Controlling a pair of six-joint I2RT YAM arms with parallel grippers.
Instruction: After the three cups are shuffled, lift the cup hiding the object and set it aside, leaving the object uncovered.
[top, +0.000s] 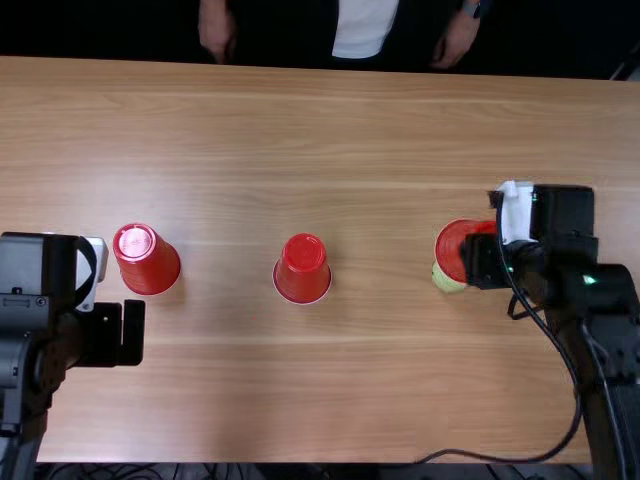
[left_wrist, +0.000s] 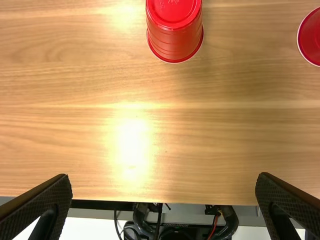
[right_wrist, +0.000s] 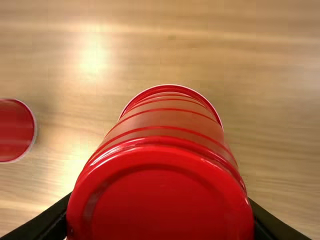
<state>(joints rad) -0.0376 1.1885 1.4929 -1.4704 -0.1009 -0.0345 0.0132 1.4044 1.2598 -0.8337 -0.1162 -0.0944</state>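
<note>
Three upside-down red cups are spread in a row across the wooden table. The left cup (top: 147, 258) (left_wrist: 174, 30) and the middle cup (top: 302, 268) (left_wrist: 311, 36) (right_wrist: 15, 130) stand on the wood. My right gripper (top: 480, 258) (right_wrist: 160, 222) is shut on the right cup (top: 458, 245) (right_wrist: 167, 170), holding it by its sides, raised and tilted. A yellow-green ball (top: 446, 279) peeks out below that cup's rim. My left gripper (top: 125, 333) (left_wrist: 160, 212) is open and holds nothing, near the front edge, just in front of the left cup.
The far half of the table (top: 320, 130) is bare wood, as is the strip between the cups and the front edge. A black cable (top: 560, 400) loops down beside the right arm.
</note>
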